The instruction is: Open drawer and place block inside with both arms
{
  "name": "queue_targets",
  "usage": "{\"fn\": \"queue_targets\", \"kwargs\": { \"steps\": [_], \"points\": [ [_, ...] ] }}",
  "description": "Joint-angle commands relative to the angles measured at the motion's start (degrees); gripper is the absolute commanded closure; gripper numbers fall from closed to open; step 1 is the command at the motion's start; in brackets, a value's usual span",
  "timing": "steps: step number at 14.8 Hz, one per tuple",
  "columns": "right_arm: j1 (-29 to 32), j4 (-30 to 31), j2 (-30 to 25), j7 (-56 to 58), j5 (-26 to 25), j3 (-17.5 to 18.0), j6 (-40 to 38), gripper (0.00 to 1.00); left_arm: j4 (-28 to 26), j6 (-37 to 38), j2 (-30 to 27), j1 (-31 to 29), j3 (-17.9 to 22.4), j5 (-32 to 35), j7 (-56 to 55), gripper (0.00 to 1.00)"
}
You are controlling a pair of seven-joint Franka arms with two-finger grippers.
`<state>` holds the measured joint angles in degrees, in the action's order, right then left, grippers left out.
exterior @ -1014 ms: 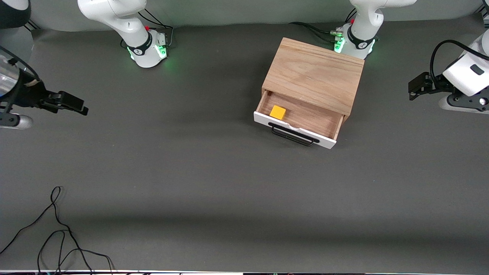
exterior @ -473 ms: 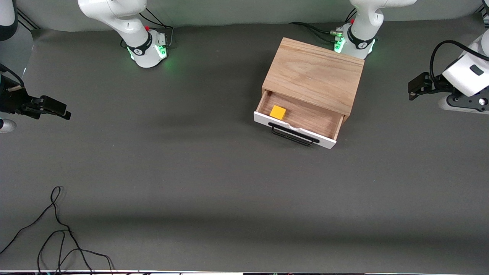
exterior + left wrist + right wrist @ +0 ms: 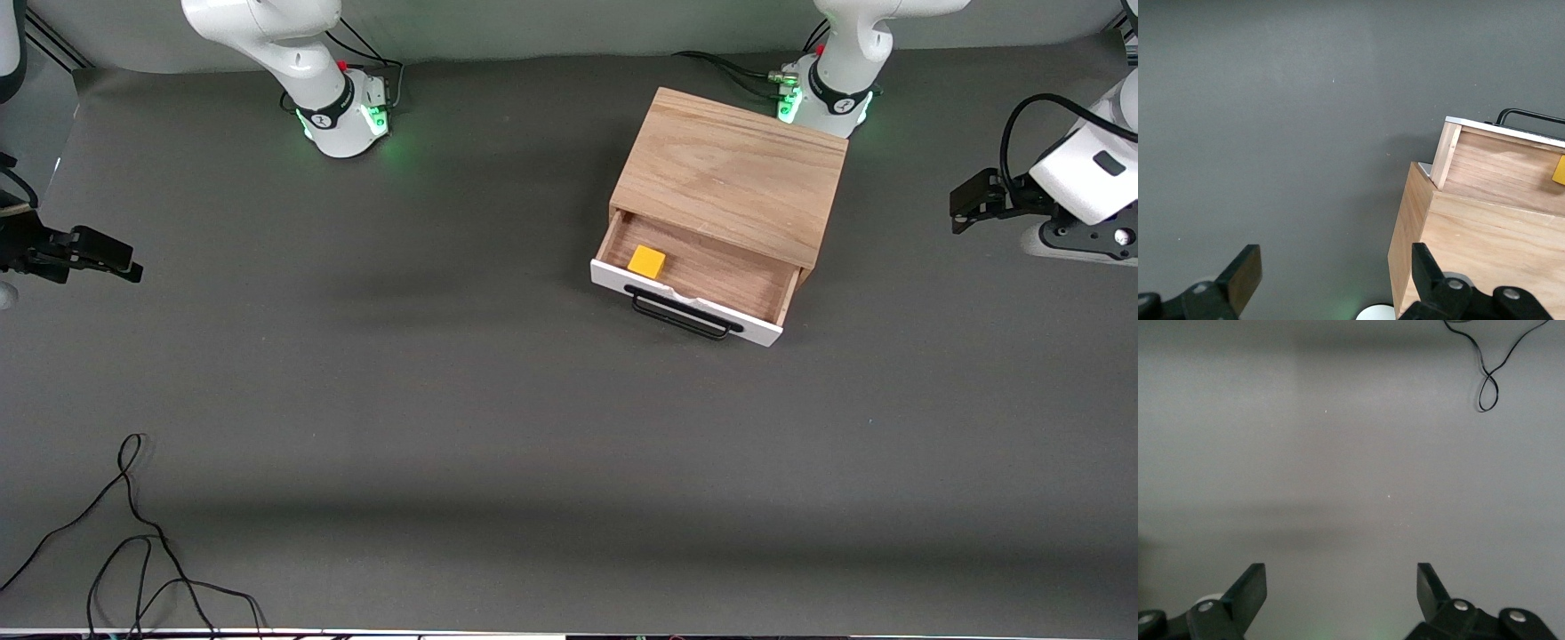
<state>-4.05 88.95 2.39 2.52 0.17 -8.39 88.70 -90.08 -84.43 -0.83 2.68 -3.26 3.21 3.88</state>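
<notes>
Drawer (image 3: pixel 698 284): open — block (image 3: pixel 646 261) already inside.
Right hand (image 3: pixel 116 264): you've drawn it back to the tabletop's (image 3: pixel 444 400) edge, fingers apart, empty.
Left hand (image 3: pixel 1331 283): apart, waiting beside the box (image 3: pixel 733 178).

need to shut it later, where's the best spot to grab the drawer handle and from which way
Grip the black bar handle at its middle, coming from above. The bar stands off the white front of the drawer, leaving a gap for one jaw between bar and front. Probably align the jaws across the bar, which runs slanted on the table.

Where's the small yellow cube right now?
The small yellow cube lies in the open white-fronted drawer, at its corner toward the right arm's end of the table, just inside the front panel with the black bar handle.
</notes>
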Motion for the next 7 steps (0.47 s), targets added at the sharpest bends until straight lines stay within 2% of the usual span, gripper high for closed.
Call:
{"fn": "queue_targets", "kwargs": {
  "steps": [1,7],
  "points": [
    [0.3,0.3,-0.6,1.0,-1.0,0.7,0.2,0.0,-0.4,0.0,-0.5,0.5,0.5,-0.2,0.8,0.0],
    [0.4,0.3,-0.9,0.6,-1.0,0.7,-0.3,0.0,-0.4,-0.1,-0.5,0.4,0.6,-0.2,0.8,0.0]
  ]
}}
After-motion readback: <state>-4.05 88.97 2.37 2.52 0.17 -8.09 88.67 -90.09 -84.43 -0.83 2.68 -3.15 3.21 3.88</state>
